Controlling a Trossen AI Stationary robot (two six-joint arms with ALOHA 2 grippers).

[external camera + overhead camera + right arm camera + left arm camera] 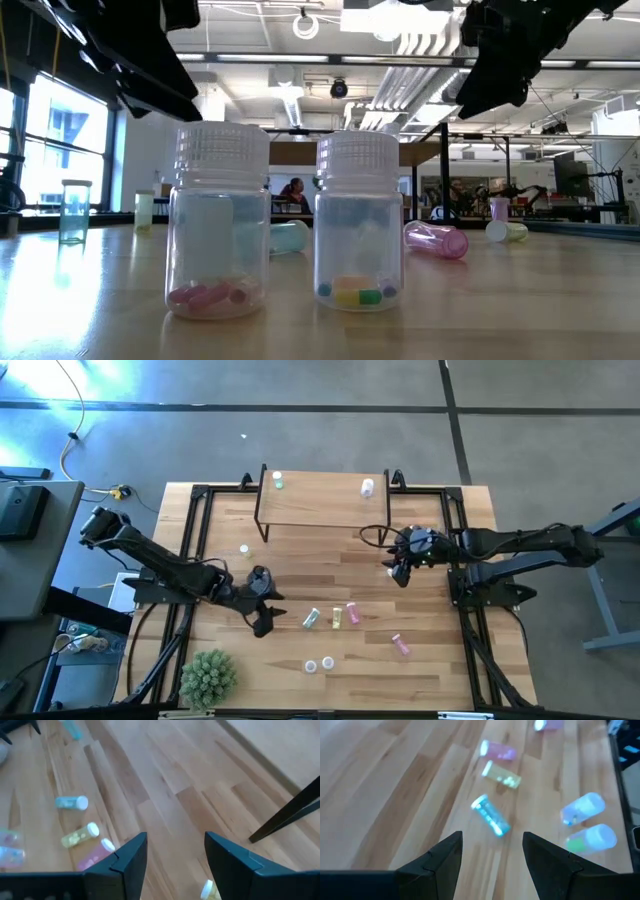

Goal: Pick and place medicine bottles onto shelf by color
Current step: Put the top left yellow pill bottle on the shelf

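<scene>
Currently, both sets of jaws stand released and hold nothing. Your left gripper (262,622) hovers over the table (440,670) with the green bottle (311,618) lying on its side just beyond its fingertips, at about 3 o'clock from it in the high view. In the left wrist view this green bottle (491,815) lies ahead of the gap between the fingers (442,860), slanted across the line of approach. Turn the wrist until the fingers straddle the bottle's width, not its length, then descend and close at mid-body, clear of the cap; a lying cylinder is likely to roll if only one finger touches first.

Outward from there, the yellow bottle (337,617) and a pink bottle (353,613) lie just beside the green one, at its 3 o'clock. Keep the fingers from sweeping into them. A second pink bottle (401,645) lies farther off at 4 o'clock, and two clear bottles (319,663) stand upright at 5 o'clock.

Your right gripper (396,572) waits near the shelf's front right leg. The shelf (320,500) stands at 12 o'clock on the table and already carries a green-tinted bottle (278,481) at its left end and a whitish bottle (367,487) at its right end. Judge the green end as the destination.
</scene>
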